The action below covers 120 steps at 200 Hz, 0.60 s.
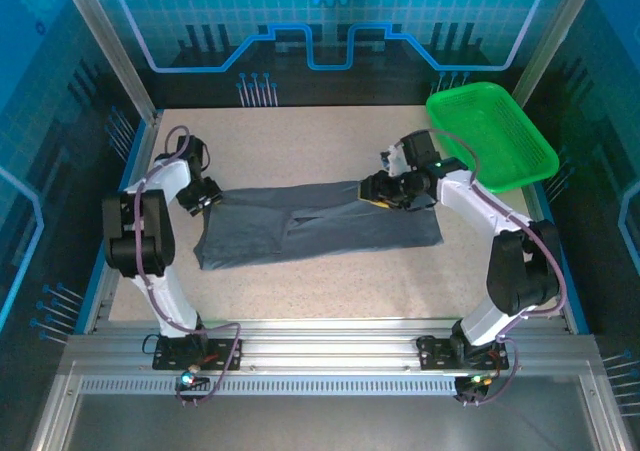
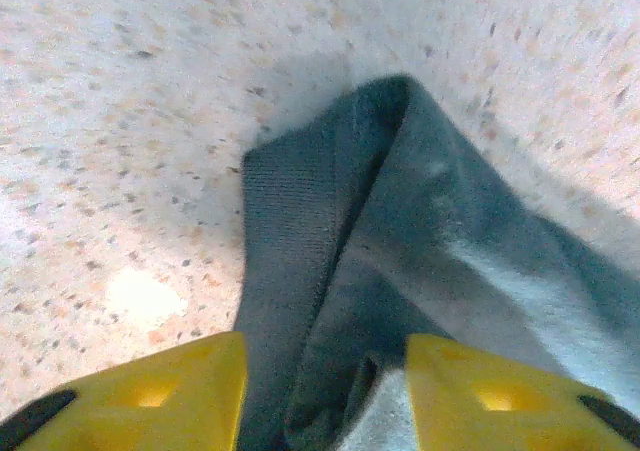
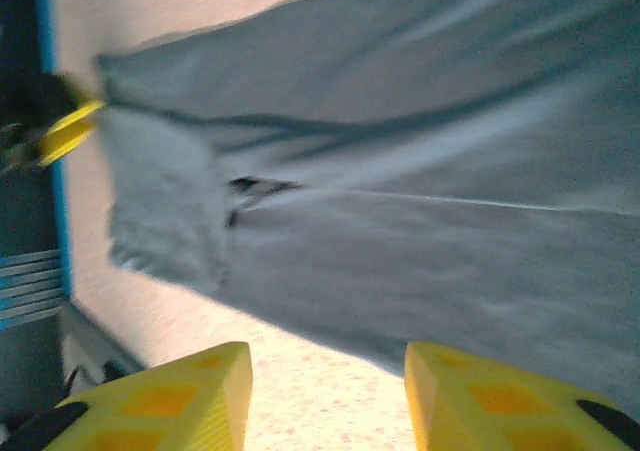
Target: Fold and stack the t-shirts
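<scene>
where the speckled table (image 1: 300, 141) lies between the two arms, the dark slate-grey t-shirt (image 1: 320, 226) is seen stretched out as a long band from left to right, folded over lengthwise, with a crease running along its middle. at its left end a bunched, doubled edge of fabric is shown in the left wrist view, lying on the table and running up between the yellow fingers (image 2: 150, 396) of the left gripper (image 1: 205, 197). its jaws are held wide apart, with the cloth filling the gap between them. the right gripper (image 1: 378, 189) is placed over the far edge of the shirt toward its right end. in the right wrist view, which is blurred, its jaws are likewise spread apart above the fabric and nothing is held between them. a green basket (image 1: 490, 136) is set at the far right corner of the table, apart from the shirt.
</scene>
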Tool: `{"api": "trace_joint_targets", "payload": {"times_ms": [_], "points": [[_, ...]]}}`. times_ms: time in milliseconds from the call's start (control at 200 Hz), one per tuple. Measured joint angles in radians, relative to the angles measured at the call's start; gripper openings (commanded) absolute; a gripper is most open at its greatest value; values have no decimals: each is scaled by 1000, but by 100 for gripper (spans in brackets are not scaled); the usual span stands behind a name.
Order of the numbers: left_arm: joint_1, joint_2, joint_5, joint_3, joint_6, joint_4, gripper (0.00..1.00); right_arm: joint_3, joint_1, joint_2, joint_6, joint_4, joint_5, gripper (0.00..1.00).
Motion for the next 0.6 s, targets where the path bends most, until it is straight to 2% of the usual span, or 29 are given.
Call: {"api": "trace_joint_targets", "payload": {"times_ms": [150,240,340,425,485,600], "points": [[-21,-299,3,-189,-161,7,42,137,-36,115,-60,-135,206,30],[-118,-420,26,-282,-314,12,40,227,-50,216,-91,-214,317,26],[-271,-428,75,-365,-496,48,40,346,-68,352,-121,-294,430,24],[-362,-421,101,-432,-640,70,41,433,-80,460,-139,-353,512,25],[-394,-411,107,-454,-719,77,42,478,-84,519,-149,-389,557,25],[-396,-349,114,-457,-822,111,43,541,-84,609,-170,-455,610,27]]}}
